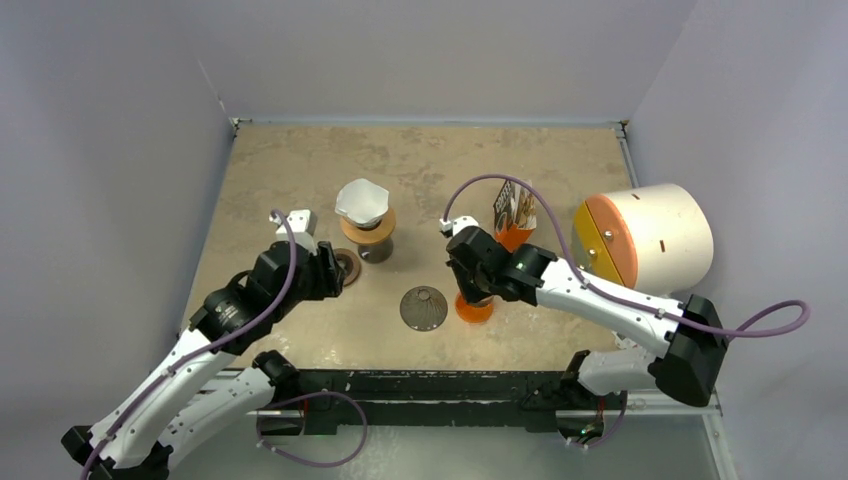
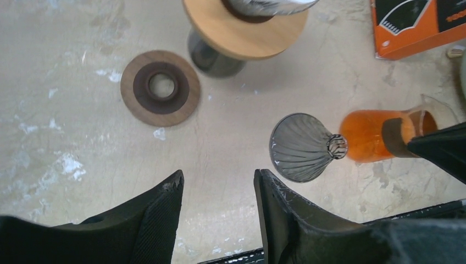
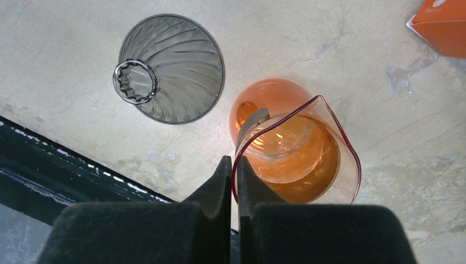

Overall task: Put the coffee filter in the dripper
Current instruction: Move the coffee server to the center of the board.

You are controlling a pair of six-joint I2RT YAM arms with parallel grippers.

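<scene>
A white paper coffee filter sits open in a wooden-collared stand at mid table; its lower edge shows in the left wrist view. A grey ribbed dripper lies upside down on the table, also in the left wrist view and the right wrist view. My left gripper is open and empty above bare table, near the stand. My right gripper is shut on the rim of an orange glass carafe, right of the dripper.
A wooden ring with a dark centre lies left of the stand. An orange filter box stands behind the carafe. A big white cylinder with an orange and yellow face lies at the right. The table's front edge is close.
</scene>
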